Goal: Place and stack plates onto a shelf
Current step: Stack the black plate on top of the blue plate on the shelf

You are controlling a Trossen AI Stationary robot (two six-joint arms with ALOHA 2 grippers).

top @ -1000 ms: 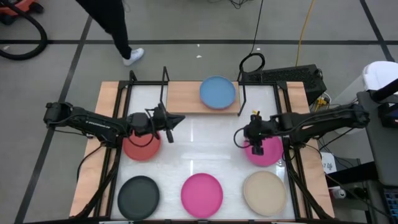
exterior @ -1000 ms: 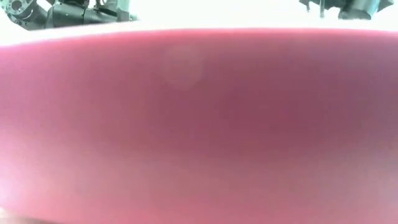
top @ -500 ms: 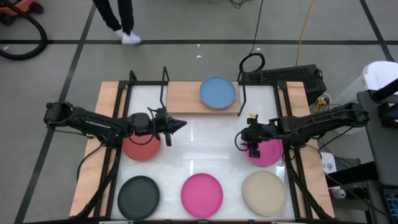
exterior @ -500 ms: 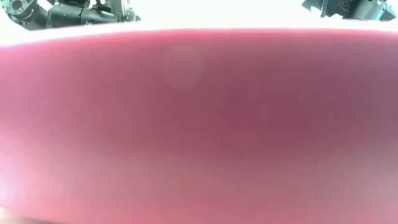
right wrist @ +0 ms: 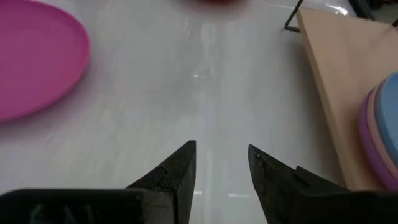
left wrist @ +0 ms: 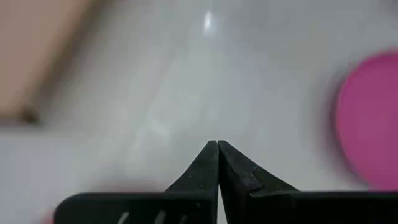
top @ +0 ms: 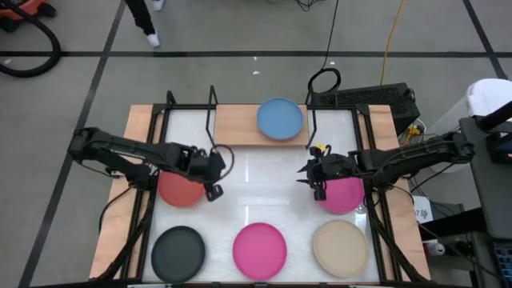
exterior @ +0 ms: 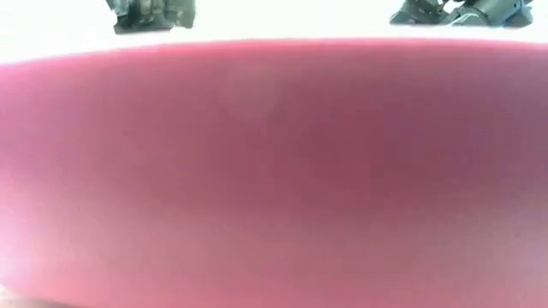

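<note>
In the high view a blue plate (top: 280,118) lies on the light-wood shelf (top: 236,126); the right wrist view shows it (right wrist: 387,106) resting on a pink plate (right wrist: 373,146). Red (top: 179,190), black (top: 178,251), beige (top: 340,246) and two magenta plates (top: 259,250) (top: 346,196) lie flat on the white tabletop. My left gripper (top: 218,170) (left wrist: 217,147) is shut, beside the red plate's right edge. My right gripper (top: 312,173) (right wrist: 222,155) is open over bare table, by the left edge of the right magenta plate. The purple plate is under the pink one.
The shelf's black frame posts (top: 212,104) (top: 310,120) stand at its ends. Wooden side rails (top: 136,184) (top: 392,200) run along the table's left and right. A magenta plate's rim (exterior: 274,171) fills the low view. Bare white table (top: 264,188) lies between the grippers. A person's leg (top: 144,20) shows beyond the table.
My left arm has changed its pose and its gripper has turned, tipping down beside the red plate. My right gripper has drifted a little toward the table's left and far edge, off the magenta plate's edge. No plate has moved. The person has walked farther off.
</note>
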